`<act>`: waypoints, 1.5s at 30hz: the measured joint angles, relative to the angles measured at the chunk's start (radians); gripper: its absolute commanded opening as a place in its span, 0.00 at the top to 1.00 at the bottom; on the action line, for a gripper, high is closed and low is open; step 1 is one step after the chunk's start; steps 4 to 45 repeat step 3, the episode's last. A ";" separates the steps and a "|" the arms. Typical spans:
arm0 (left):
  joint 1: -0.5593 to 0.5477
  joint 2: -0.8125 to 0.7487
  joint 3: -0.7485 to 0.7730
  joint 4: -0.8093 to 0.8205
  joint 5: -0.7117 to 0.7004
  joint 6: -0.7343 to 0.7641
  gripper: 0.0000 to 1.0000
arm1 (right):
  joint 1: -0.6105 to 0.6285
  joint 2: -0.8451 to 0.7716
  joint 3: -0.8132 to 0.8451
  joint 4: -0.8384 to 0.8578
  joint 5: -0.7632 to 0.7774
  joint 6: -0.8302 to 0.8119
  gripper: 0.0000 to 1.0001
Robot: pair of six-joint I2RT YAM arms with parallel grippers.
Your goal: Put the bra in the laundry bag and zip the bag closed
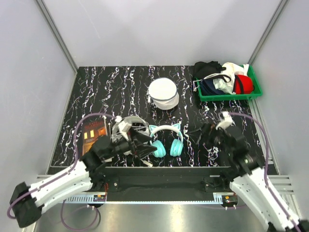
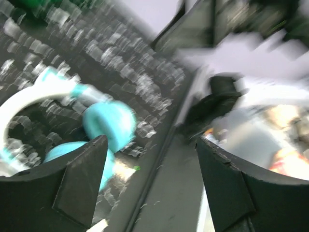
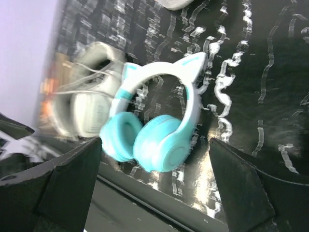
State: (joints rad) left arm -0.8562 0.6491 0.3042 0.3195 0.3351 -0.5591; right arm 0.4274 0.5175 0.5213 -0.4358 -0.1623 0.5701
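- Left fingers (image 2: 79, 179), right fingers (image 3: 241, 188): apart, empty, well short of bag (image 1: 163, 93).
- Risk: bin (image 1: 227, 97) right of bag holds tangled garments (image 1: 219, 77); wrong one may lift.

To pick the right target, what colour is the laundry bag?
The laundry bag is white; the top external view shows it best.
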 measured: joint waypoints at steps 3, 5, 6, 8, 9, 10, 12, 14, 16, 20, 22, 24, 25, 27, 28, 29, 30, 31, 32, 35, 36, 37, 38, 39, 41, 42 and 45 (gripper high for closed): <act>-0.001 -0.188 -0.130 0.122 0.011 -0.096 0.18 | 0.000 -0.262 -0.150 0.029 -0.026 0.124 0.00; -0.001 -0.188 -0.130 0.122 0.011 -0.096 0.18 | 0.000 -0.262 -0.150 0.029 -0.026 0.124 0.00; -0.001 -0.188 -0.130 0.122 0.011 -0.096 0.18 | 0.000 -0.262 -0.150 0.029 -0.026 0.124 0.00; -0.001 -0.188 -0.130 0.122 0.011 -0.096 0.18 | 0.000 -0.262 -0.150 0.029 -0.026 0.124 0.00; -0.001 -0.188 -0.130 0.122 0.011 -0.096 0.18 | 0.000 -0.262 -0.150 0.029 -0.026 0.124 0.00; -0.001 -0.188 -0.130 0.122 0.011 -0.096 0.18 | 0.000 -0.262 -0.150 0.029 -0.026 0.124 0.00; -0.001 -0.188 -0.130 0.122 0.011 -0.096 0.18 | 0.000 -0.262 -0.150 0.029 -0.026 0.124 0.00; -0.001 -0.188 -0.130 0.122 0.011 -0.096 0.18 | 0.000 -0.262 -0.150 0.029 -0.026 0.124 0.00; -0.001 -0.188 -0.130 0.122 0.011 -0.096 0.18 | 0.000 -0.262 -0.150 0.029 -0.026 0.124 0.00; -0.001 -0.188 -0.130 0.122 0.011 -0.096 0.18 | 0.000 -0.262 -0.150 0.029 -0.026 0.124 0.00; -0.001 -0.188 -0.130 0.122 0.011 -0.096 0.18 | 0.000 -0.262 -0.150 0.029 -0.026 0.124 0.00; -0.001 -0.188 -0.130 0.122 0.011 -0.096 0.18 | 0.000 -0.262 -0.150 0.029 -0.026 0.124 0.00; -0.001 -0.188 -0.130 0.122 0.011 -0.096 0.18 | 0.000 -0.262 -0.150 0.029 -0.026 0.124 0.00; -0.001 -0.188 -0.130 0.122 0.011 -0.096 0.18 | 0.000 -0.262 -0.150 0.029 -0.026 0.124 0.00; -0.001 -0.188 -0.130 0.122 0.011 -0.096 0.18 | 0.000 -0.262 -0.150 0.029 -0.026 0.124 0.00; -0.001 -0.188 -0.130 0.122 0.011 -0.096 0.18 | 0.000 -0.262 -0.150 0.029 -0.026 0.124 0.00; -0.001 -0.188 -0.130 0.122 0.011 -0.096 0.18 | 0.000 -0.262 -0.150 0.029 -0.026 0.124 0.00; -0.001 -0.188 -0.130 0.122 0.011 -0.096 0.18 | 0.000 -0.262 -0.150 0.029 -0.026 0.124 0.00; -0.001 -0.188 -0.130 0.122 0.011 -0.096 0.18 | 0.000 -0.262 -0.150 0.029 -0.026 0.124 0.00; -0.001 -0.188 -0.130 0.122 0.011 -0.096 0.18 | 0.000 -0.262 -0.150 0.029 -0.026 0.124 0.00; -0.001 -0.188 -0.130 0.122 0.011 -0.096 0.18 | 0.000 -0.262 -0.150 0.029 -0.026 0.124 0.00; -0.001 -0.188 -0.130 0.122 0.011 -0.096 0.18 | 0.000 -0.262 -0.150 0.029 -0.026 0.124 0.00; -0.001 -0.188 -0.130 0.122 0.011 -0.096 0.18 | 0.000 -0.262 -0.150 0.029 -0.026 0.124 0.00; -0.001 -0.188 -0.130 0.122 0.011 -0.096 0.18 | 0.000 -0.262 -0.150 0.029 -0.026 0.124 0.00; -0.001 -0.188 -0.130 0.122 0.011 -0.096 0.18 | 0.000 -0.262 -0.150 0.029 -0.026 0.124 0.00; -0.001 -0.188 -0.130 0.122 0.011 -0.096 0.18 | 0.000 -0.262 -0.150 0.029 -0.026 0.124 0.00; -0.001 -0.188 -0.130 0.122 0.011 -0.096 0.18 | 0.000 -0.262 -0.150 0.029 -0.026 0.124 0.00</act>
